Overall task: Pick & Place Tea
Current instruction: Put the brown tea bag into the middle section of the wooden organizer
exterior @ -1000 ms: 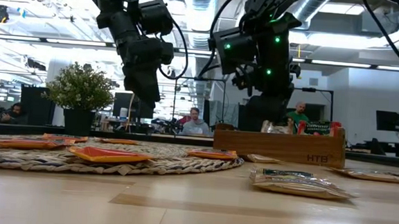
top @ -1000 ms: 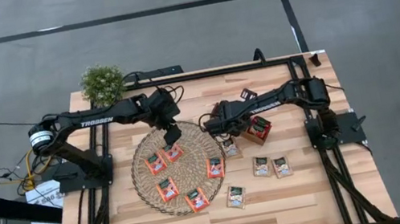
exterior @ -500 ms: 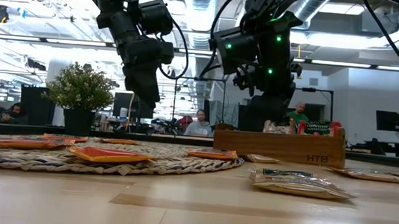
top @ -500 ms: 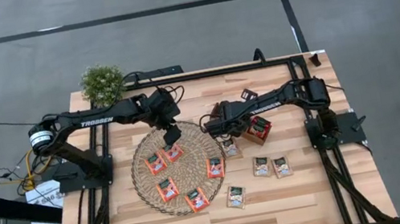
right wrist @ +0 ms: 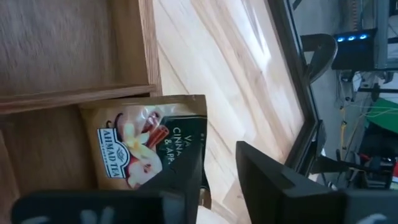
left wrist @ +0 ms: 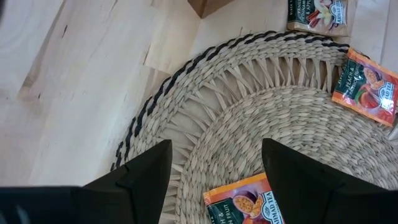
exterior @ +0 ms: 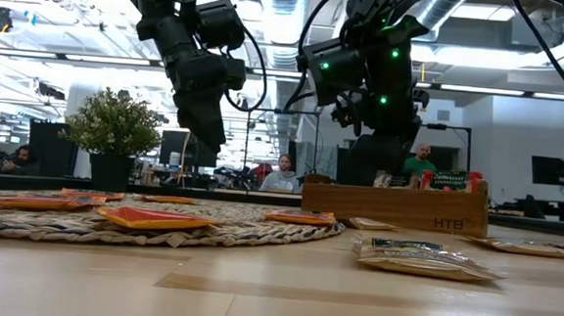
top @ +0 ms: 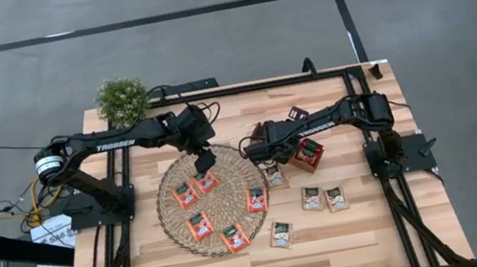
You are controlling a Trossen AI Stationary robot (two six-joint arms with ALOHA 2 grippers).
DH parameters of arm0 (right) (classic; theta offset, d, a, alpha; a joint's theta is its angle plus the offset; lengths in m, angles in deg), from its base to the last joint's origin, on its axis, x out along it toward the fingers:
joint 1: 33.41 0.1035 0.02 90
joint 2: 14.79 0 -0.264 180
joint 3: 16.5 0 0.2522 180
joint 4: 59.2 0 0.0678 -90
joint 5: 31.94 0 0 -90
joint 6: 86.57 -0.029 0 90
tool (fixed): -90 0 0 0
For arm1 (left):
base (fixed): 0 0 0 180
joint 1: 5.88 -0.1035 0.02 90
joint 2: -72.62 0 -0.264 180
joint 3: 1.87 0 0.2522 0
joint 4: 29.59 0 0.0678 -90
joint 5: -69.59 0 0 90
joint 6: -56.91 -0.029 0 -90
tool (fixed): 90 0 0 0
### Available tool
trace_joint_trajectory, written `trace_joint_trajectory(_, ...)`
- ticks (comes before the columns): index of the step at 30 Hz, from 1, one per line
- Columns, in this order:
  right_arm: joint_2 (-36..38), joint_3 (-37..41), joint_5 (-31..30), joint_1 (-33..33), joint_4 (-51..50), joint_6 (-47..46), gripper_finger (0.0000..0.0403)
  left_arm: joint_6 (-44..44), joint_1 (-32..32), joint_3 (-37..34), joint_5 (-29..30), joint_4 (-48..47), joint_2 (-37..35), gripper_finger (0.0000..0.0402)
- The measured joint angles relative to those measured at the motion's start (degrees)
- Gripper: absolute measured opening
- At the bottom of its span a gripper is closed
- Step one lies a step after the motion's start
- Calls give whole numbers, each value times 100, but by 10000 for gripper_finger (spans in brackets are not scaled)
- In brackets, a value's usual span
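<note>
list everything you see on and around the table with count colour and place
red-orange tea sachets: five, on the wicker mat
green-and-pale tea sachets: four on bare wood right of the mat, one in the tray
wicker mat: one, tan, table centre-left
wooden compartment tray: one, brown, under the right arm
potted plant: one, green, far left corner
people: at least three, in the room behind
left end effector: open above the mat
right end effector: over the tray, around the sachet there

Red-orange tea sachets on the wicker mat [top: 172, 224]: five [top: 186, 196], [top: 206, 182], [top: 256, 199], [top: 200, 225], [top: 234, 238]
Green-and-pale tea sachets on the bare table [top: 382, 236]: four [top: 274, 176], [top: 312, 199], [top: 336, 199], [top: 281, 235]
Wicker mats: one
Wooden compartment trays [top: 309, 154]: one
Potted plants [top: 122, 99]: one
Robot arms: two
</note>
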Motion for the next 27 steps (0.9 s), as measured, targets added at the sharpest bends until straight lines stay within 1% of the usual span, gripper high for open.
trace_joint_trajectory(4, 0, -221, -36, 27, -441, -16, 102, -35, 0, 0, -2, 1, 0, 241)
trace_joint_trajectory(9, 2, -669, -342, 145, -1029, -158, 102, -33, 0, 0, -2, 0, 0, 241)
trace_joint_trajectory(12, 2, -862, -491, 221, -1078, -161, 102, -31, 0, 0, -4, -2, 0, 241)
trace_joint_trajectory(19, 7, -860, -494, 345, -1135, -189, 102, 9, 0, 0, -15, -20, 2, 241)
trace_joint_trajectory(23, 48, -873, -542, 434, -1311, -496, 102, 26, 0, 0, -15, -94, 2, 241)
trace_joint_trajectory(27, 364, -883, -257, 645, -1329, -467, 102, 149, 9, 0, -16, -248, 2, 241)
